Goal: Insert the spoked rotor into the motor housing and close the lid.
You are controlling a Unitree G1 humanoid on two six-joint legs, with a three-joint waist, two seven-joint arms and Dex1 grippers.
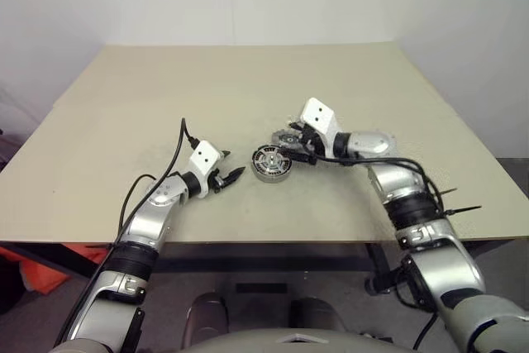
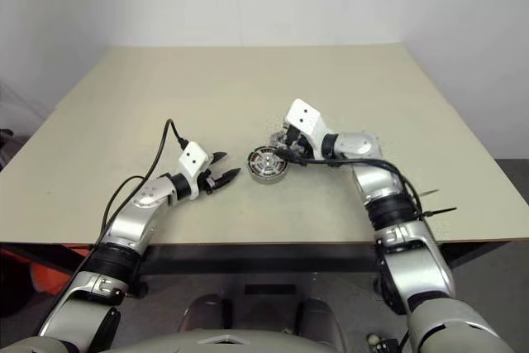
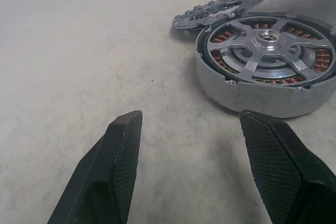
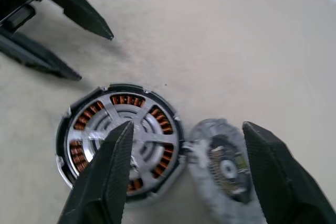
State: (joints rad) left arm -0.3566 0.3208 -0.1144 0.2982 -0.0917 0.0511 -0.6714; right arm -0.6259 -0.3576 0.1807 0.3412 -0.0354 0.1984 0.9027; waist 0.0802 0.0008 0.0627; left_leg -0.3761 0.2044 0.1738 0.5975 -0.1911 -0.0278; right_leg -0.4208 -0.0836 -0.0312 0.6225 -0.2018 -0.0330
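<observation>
Table: a wide beige table top [image 1: 165, 105] carried all the parts.

Motor housing: the short round silver metal ring with copper-brown wire coils inside, the motor housing [image 3: 265, 90], stood flat on the table near the middle, between the two grippers.

Spoked rotor: the flat bright-silver spoked rotor [image 3: 270, 43] sat inside the housing, level with its upper edge, and the coils were visible through the dark gaps between its spokes.

Lid: the dull darker-grey round lid with the notched edge [image 3: 220, 10] was not on the housing. It rested beside it, on the side away from the left gripper, and its edge seemed to lean on the housing rim, a little tilted.

Left gripper: the left gripper [image 3: 191, 124] stood with its two black fingers [image 3: 123, 150] spread apart and nothing between them. It pointed at the housing from near, just above the table, without touching it.

Right gripper: the right gripper [image 4: 184, 140] hovered above the housing and the lid, pointing down at them. Its fingers [image 4: 105, 171] were parted and held nothing; one was over the rotor, the other past the lid.
</observation>
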